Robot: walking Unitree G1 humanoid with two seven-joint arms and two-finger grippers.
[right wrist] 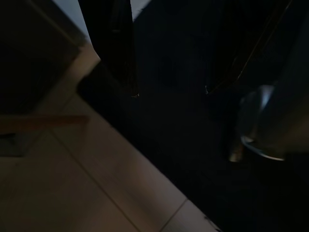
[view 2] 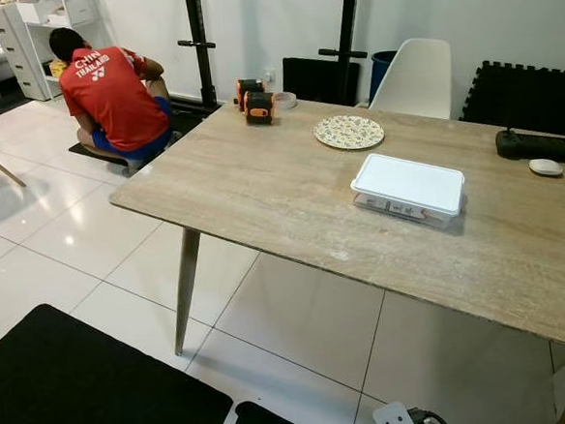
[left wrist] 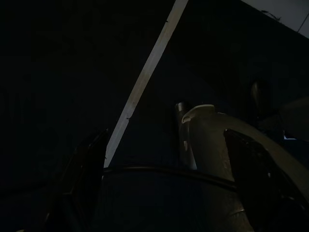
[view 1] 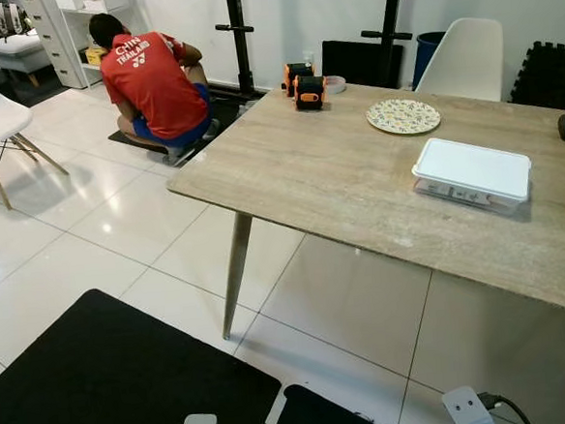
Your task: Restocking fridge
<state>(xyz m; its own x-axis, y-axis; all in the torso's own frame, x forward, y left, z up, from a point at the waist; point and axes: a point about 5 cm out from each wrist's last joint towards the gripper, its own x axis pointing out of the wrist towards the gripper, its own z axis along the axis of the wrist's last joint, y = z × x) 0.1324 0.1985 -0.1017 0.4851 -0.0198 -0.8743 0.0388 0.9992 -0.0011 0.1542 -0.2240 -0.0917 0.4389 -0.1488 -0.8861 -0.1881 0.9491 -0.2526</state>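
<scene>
Lidded white container (view 1: 472,172) sits mid-right of frame on the wooden surface (view 1: 318,171), probably fridge-bound; both arms moving, fingers too dark to tell.

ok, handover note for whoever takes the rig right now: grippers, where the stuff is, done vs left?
Both arms are moving; wrist views are too dark to read either gripper.
White-lidded container sits on the wooden table, untouched, with a patterned plate behind it and two orange-and-black devices at the far edge.
A person in a red shirt crouches on the floor beyond the table.
Done: nothing visible. Left: pick up the container, find the fridge, stock it.
</scene>
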